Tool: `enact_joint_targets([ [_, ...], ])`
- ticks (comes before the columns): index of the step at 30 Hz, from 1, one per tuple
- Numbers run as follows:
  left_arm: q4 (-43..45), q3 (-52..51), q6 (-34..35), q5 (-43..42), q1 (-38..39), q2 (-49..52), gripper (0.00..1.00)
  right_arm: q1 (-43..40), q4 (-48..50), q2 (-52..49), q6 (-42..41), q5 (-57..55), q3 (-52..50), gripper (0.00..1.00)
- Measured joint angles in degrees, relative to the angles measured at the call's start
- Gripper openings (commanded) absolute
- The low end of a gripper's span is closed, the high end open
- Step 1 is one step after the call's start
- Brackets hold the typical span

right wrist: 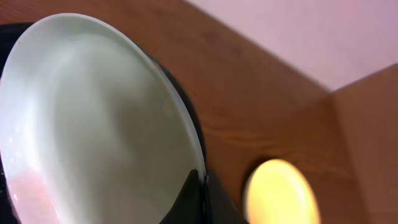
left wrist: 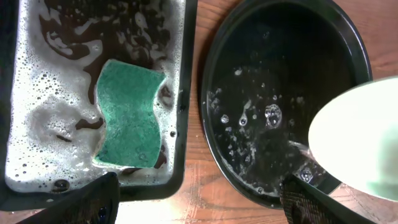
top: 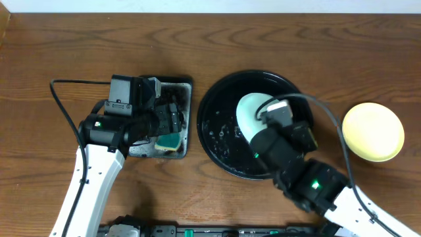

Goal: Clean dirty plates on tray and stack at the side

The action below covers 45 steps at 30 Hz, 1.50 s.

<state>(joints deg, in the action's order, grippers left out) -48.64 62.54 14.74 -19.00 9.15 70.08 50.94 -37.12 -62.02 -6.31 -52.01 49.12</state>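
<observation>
My right gripper (right wrist: 202,177) is shut on the rim of a pale mint plate (right wrist: 93,118), with one finger on each face. It holds the plate (top: 248,110) tilted above the round black tray (top: 217,141), which is wet with suds and drops (left wrist: 280,74). A pinkish patch shows near the plate's lower left in the right wrist view. A pale yellow plate (top: 372,131) lies on the table right of the tray. My left gripper (left wrist: 199,186) is open and holds nothing; it hangs over the sponge tray.
A green sponge (left wrist: 129,115) lies in foamy water in the small rectangular black sponge tray (left wrist: 180,155), left of the round tray. A black cable (top: 62,105) loops over the table by my left arm. A pale wall rises behind the table's far edge (right wrist: 298,37).
</observation>
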Motion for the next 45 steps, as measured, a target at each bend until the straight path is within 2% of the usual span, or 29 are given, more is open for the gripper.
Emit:
enact_joint_targets([
  [7, 0.0, 0.0, 0.0, 0.0, 0.0, 0.0, 0.83, 8.98, 0.09, 0.0, 3.69, -12.28, 0.0, 0.01],
  [14, -0.02, 0.0, 0.0, 0.0, 0.0, 0.0, 0.83, 12.2, 0.35, 0.0, 6.12, -18.49, 0.0, 0.01],
  [45, 0.0, 0.02, 0.0, 0.0, 0.0, 0.0, 0.83, 12.2, 0.35, 0.0, 7.02, -20.7, 0.0, 0.01],
])
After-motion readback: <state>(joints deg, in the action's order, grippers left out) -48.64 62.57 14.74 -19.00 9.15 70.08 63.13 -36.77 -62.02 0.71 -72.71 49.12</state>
